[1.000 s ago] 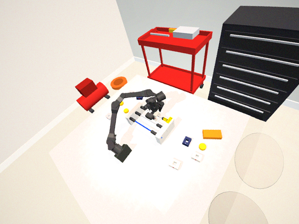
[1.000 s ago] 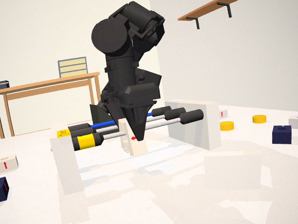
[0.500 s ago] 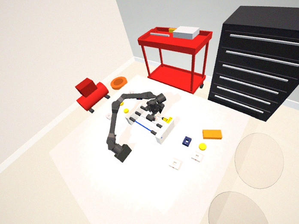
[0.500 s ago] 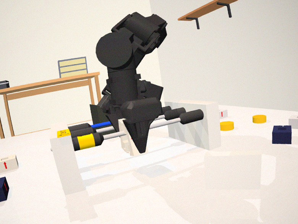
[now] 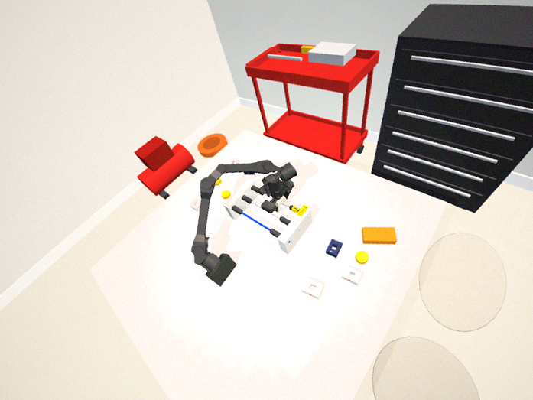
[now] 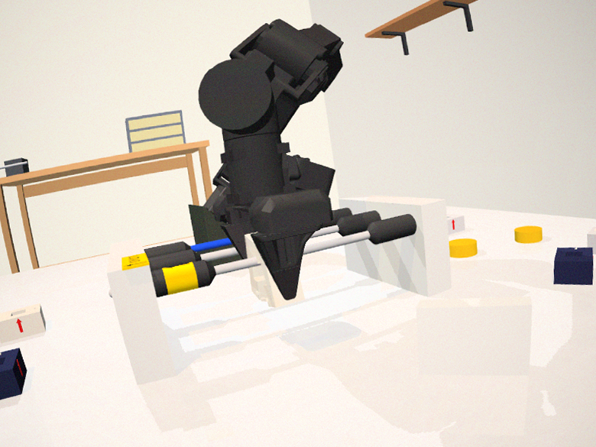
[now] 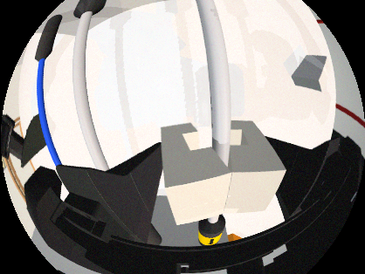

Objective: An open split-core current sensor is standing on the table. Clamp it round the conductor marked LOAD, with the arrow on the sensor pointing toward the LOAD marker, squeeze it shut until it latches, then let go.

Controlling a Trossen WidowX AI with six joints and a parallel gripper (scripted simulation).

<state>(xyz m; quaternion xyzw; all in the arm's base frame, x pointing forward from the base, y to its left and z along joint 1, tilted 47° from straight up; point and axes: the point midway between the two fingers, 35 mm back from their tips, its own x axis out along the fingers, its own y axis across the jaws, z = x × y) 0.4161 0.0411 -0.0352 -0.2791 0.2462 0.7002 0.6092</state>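
The beige split-core sensor (image 7: 221, 172) sits round the nearest grey conductor (image 7: 217, 71), the one whose end carries a yellow band (image 6: 184, 278) beside the yellow LOAD label (image 6: 134, 260). In the exterior view the sensor (image 6: 265, 287) is mostly hidden behind my finger, so its arrow does not show. My gripper (image 6: 283, 273) reaches down over the sensor with one finger on each side of it. The fingers stand wide and I see a thin gap between the left finger (image 7: 111, 187) and the sensor. The gripper also shows over the fixture in the top view (image 5: 274, 201).
Two more conductors, one grey and one blue (image 6: 210, 244), run parallel between the white end blocks (image 6: 395, 241). Navy boxes (image 6: 573, 265), yellow discs (image 6: 462, 247) and spare beige sensors (image 6: 19, 322) lie around. A red cart (image 5: 315, 90) and black drawer cabinet (image 5: 476, 101) stand further off.
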